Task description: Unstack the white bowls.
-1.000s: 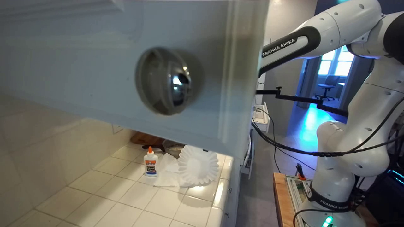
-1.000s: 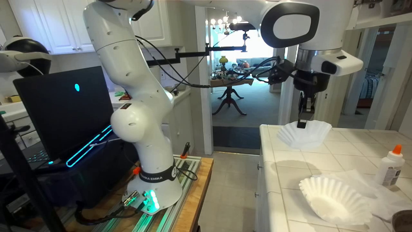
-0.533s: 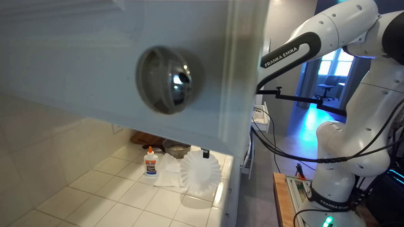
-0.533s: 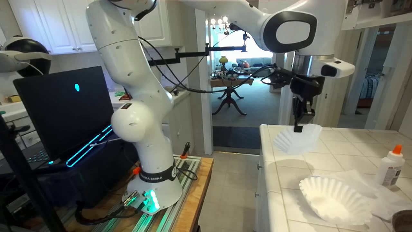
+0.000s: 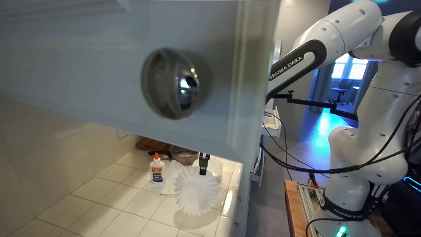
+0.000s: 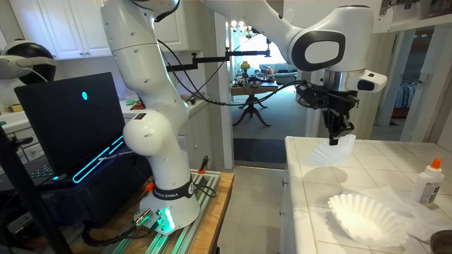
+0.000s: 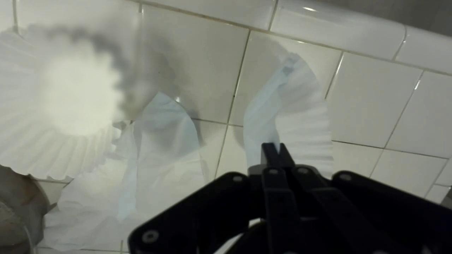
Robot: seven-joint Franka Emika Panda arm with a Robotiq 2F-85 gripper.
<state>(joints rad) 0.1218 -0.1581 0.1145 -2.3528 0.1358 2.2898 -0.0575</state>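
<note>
Tiled countertop (image 6: 406,151): white, in all three views; an exterior view adds a tiled backsplash (image 5: 42,171).
Franka Panda arm (image 6: 148,95): in both exterior views; its wrist (image 6: 335,80) shows in an exterior view.
Cabinet door (image 5: 105,65): foreground of an exterior view, where it hides that wrist.
Laptop (image 6: 70,123): open beside the arm, its dark screen plain in an exterior view.
Metal pan (image 5: 187,160): its side shows in an exterior view; the frame edge cuts it in the wrist view.
Resting coffee filter (image 6: 367,222): a fluted white bowl, mouth up on the countertop; whether more nest inside, I cannot tell.
Held coffee filter (image 5: 197,194): a second white bowl, raised over the countertop; round in an exterior view, folded over in the wrist view.
Gripper (image 7: 277,147): clenched, fingertips (image 7: 270,155) pinching the held coffee filter.
Elmer's glue bottle (image 5: 157,172): upright in both exterior views.
Door knob (image 5: 174,84): shiny, in an exterior view.
</note>
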